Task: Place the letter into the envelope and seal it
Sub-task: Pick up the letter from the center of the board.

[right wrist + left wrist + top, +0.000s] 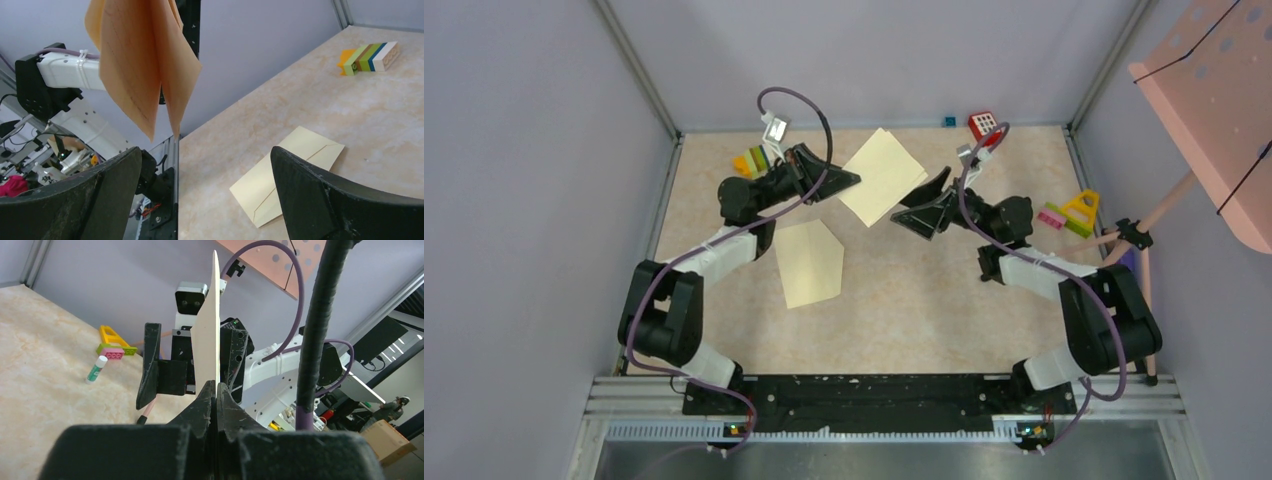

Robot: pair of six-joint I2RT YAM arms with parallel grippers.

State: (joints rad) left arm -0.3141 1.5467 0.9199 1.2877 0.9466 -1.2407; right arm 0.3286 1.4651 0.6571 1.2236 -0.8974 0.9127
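The envelope (809, 262) is pale cream with its pointed flap open and lies flat on the table mid-left; it also shows in the right wrist view (290, 175). The letter (884, 175), a folded sheet, is held in the air above the far middle of the table. My left gripper (852, 181) is shut on its left corner; in the left wrist view the letter (211, 335) stands edge-on out of the closed gripper (216, 388). My right gripper (921, 205) is open by the letter's right corner, not touching it. In the right wrist view the letter (145, 65) hangs above the open gripper (206, 155).
Coloured toy blocks (752, 160) sit at the far left, a red block (984, 125) at the far right, and a yellow, pink and green piece (1069, 213) at the right. A glue stick (96, 369) lies near it. A pink perforated board (1214, 90) on a stand overhangs the right side.
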